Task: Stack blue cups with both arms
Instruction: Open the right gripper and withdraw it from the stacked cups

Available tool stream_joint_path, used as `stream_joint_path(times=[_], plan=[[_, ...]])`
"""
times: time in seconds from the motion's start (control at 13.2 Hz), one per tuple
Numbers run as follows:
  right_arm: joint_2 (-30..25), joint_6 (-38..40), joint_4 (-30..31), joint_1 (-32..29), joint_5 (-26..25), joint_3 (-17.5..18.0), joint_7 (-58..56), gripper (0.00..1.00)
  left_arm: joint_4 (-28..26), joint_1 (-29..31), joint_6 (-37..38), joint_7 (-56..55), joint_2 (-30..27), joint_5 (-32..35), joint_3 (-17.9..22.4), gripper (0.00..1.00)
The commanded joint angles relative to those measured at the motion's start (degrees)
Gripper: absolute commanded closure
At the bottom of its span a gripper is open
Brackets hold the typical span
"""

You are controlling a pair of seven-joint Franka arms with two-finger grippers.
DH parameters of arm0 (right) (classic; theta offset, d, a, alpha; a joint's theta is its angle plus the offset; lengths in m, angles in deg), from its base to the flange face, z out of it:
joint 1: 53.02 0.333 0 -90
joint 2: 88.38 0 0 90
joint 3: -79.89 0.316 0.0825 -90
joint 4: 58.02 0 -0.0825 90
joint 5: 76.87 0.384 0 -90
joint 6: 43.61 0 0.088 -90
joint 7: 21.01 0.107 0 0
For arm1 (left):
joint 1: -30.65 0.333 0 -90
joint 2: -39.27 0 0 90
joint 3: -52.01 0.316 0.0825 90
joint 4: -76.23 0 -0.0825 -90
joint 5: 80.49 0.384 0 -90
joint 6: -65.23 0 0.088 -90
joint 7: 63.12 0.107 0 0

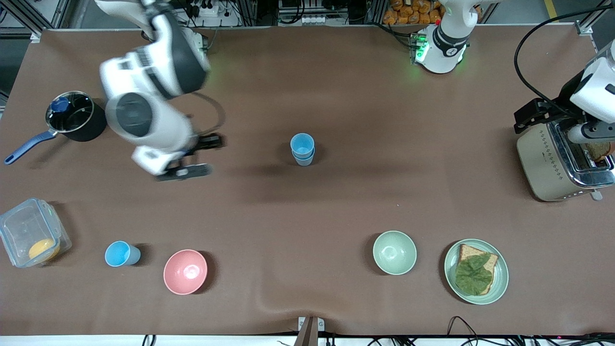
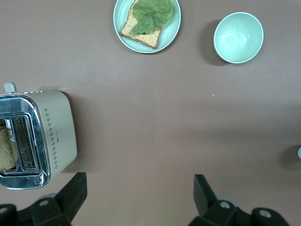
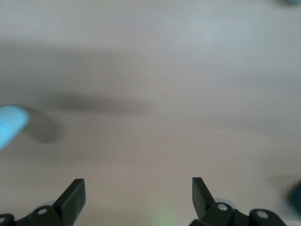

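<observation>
Cups, blue, three showing: two are sitting nested as a stack (image 1: pixel 302 149) at the middle of the brown desk (image 1: pixel 336 211), one inside the other, upright; a third blue cup (image 1: pixel 121 253) is standing alone nearer the front camera toward the right arm's end, just beside the pink bowl (image 1: pixel 185 271) and near a clear lidded box (image 1: pixel 30 239) holding something orange. Right pincer (image 1: pixel 192 156) is hanging over bare desk between the stack and the saucepan (image 1: pixel 73 120), fingers (image 3: pixel 71 197) spread wide with nothing between them; what is probably the stack is showing as a pale blue blur (image 3: pixel 10 125) at the edge of the right wrist view. Left pincer (image 2: pixel 140 194) is hanging beside the toaster (image 1: pixel 559 161) at the left arm's end, fingers spread, gripping nothing; bread is sitting in the toaster slot. Pale green bowl (image 1: pixel 394 252) is resting beside a green plate (image 1: pixel 475 271) carrying bread topped with a leaf, both nearer the front camera than the toaster.
</observation>
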Motion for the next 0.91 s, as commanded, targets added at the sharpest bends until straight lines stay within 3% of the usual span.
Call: stream_joint_path(times=[0.0, 0.3, 0.53, 0.84], plan=[[-4.69, 0.74, 0.93, -7.0, -5.65, 1.32, -2.7, 0.0, -0.88, 0.59, 0.25, 1.4, -1.08, -0.87, -0.32, 0.0], [-12.07, 1.53, 2.32, -13.96, -4.88, 1.58, -5.52, 0.0, -0.96, 0.59, 0.25, 1.4, -0.91, -0.87, -0.24, 0.0], [-18.04, 4.95, 3.91, -19.31, 2.4, 1.58, -9.18, 0.0, -0.44, 0.59, 0.25, 2.1, -0.73, -0.53, -0.15, 0.0], [-19.12, 6.02, 3.56, -26.18, 3.13, 2.11, -18.96, 0.0, 0.27, 0.59, 0.34, 4.22, -0.55, 1.84, 0.03, 0.0]])
